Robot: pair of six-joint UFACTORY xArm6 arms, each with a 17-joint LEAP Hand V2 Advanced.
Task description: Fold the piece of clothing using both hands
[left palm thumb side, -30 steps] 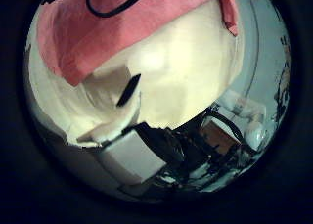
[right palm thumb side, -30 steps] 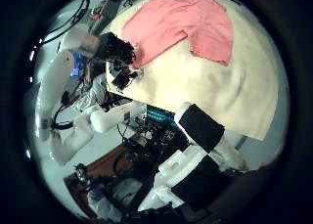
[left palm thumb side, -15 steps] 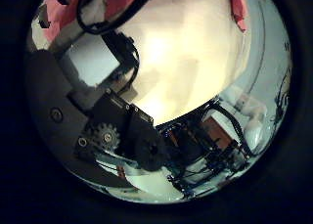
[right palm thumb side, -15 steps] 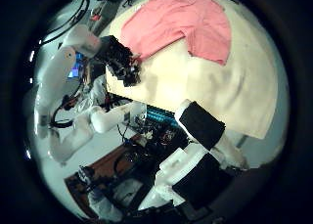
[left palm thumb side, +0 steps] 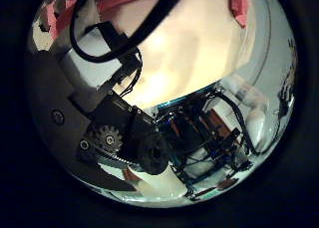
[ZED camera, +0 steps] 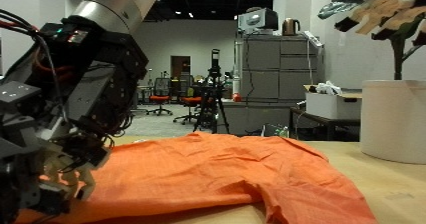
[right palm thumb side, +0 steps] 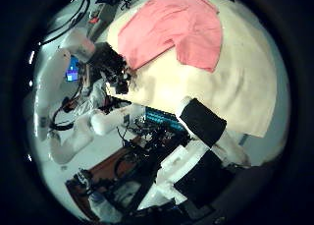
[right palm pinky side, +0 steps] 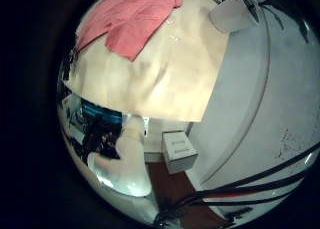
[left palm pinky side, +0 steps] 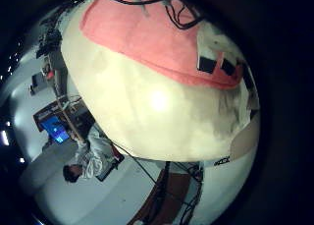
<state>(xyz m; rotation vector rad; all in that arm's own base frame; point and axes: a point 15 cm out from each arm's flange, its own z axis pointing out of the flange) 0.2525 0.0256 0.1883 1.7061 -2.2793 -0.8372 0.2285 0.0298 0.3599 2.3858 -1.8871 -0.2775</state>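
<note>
pale table [ZED camera: 386,206] under orange garment [ZED camera: 200,174], office room behind

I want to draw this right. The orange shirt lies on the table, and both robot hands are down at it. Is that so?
Not quite. Only the left hand is down at the orange shirt on the table. The right hand is up in the air, away from it. The outside view shows this.

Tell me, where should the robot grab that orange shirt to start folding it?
Probably at an edge or corner, from above. The orange shirt lies spread flat on the table, so only its edges give the fingers something to pinch. The left hand is already down at the near one; the right hand hangs high.
</note>
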